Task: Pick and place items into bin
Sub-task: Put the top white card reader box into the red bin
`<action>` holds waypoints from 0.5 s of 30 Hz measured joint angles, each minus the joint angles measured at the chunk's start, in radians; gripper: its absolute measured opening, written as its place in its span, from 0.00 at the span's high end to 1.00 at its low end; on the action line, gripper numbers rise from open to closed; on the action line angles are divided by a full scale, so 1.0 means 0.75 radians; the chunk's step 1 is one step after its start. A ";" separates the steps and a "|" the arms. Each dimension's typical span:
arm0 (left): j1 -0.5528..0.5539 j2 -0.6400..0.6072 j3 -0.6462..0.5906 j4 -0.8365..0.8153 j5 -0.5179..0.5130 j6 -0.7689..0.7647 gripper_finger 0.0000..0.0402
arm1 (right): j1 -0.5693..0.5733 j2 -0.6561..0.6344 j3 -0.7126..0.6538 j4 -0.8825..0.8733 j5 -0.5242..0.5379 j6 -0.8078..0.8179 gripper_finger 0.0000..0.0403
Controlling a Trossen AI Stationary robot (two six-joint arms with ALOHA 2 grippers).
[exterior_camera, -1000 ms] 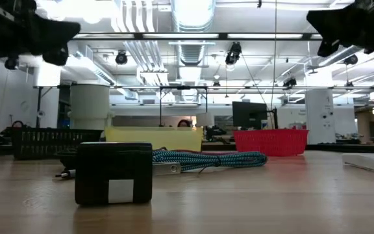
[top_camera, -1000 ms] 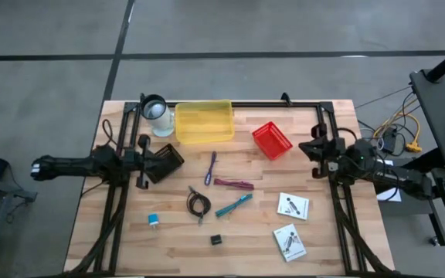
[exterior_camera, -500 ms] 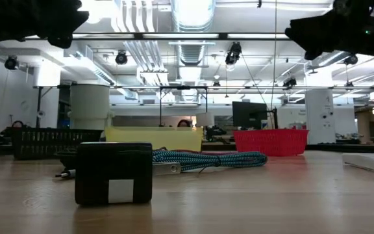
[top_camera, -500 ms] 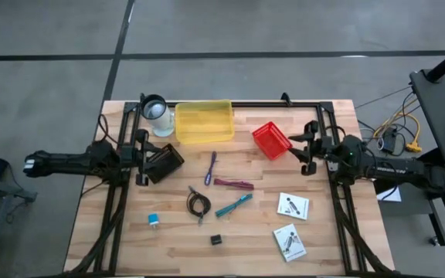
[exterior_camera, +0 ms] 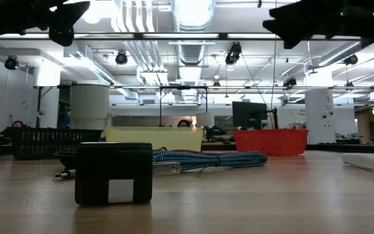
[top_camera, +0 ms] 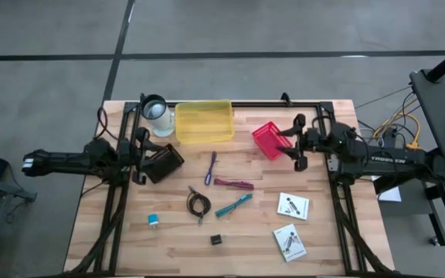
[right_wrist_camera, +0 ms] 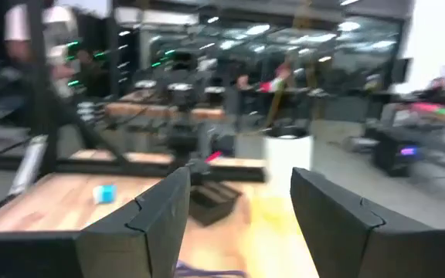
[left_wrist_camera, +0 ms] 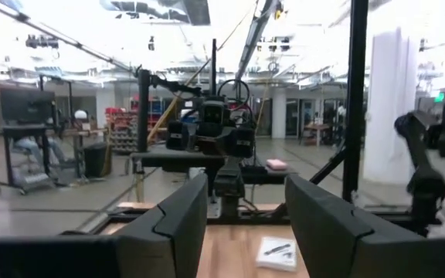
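Observation:
Loose items lie on the wooden table: a purple pen (top_camera: 211, 167), a maroon strip (top_camera: 232, 184), a black coiled cable (top_camera: 198, 203), a bundled teal cable (top_camera: 233, 205), a tiny blue-white piece (top_camera: 153, 220), a small black cube (top_camera: 216, 239) and two white printed cards (top_camera: 293, 205) (top_camera: 290, 241). A yellow bin (top_camera: 204, 121) stands at the far edge. My left gripper (top_camera: 140, 158) hovers open at the table's left, beside a black basket (top_camera: 165, 162). My right gripper (top_camera: 296, 145) hovers open just right of a red basket (top_camera: 270, 139). Neither holds anything.
A white cup (top_camera: 157, 114) stands left of the yellow bin. A black frame's bars (top_camera: 113, 208) run along both sides and the far edge of the table. Bare wood lies along the near edge (top_camera: 230, 262).
My right gripper has moved toward the table's left edge, up to the red basket, and its fingers have spread apart. The items on the table have not moved.

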 joint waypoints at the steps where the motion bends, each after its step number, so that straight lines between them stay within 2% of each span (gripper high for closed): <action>1: 0.000 0.001 0.003 0.001 0.000 -0.012 0.60 | 0.009 0.011 0.023 -0.030 -0.043 0.000 0.48; 4: 0.000 0.010 0.014 -0.001 0.001 -0.027 0.60 | 0.062 0.041 0.079 -0.085 -0.109 -0.003 0.48; 9: 0.000 0.070 0.044 0.000 0.001 -0.014 0.60 | 0.138 0.073 0.149 -0.180 -0.111 -0.058 0.48; 15: 0.000 0.150 0.058 -0.001 0.001 0.008 0.60 | 0.154 0.135 0.164 -0.223 -0.113 -0.077 0.48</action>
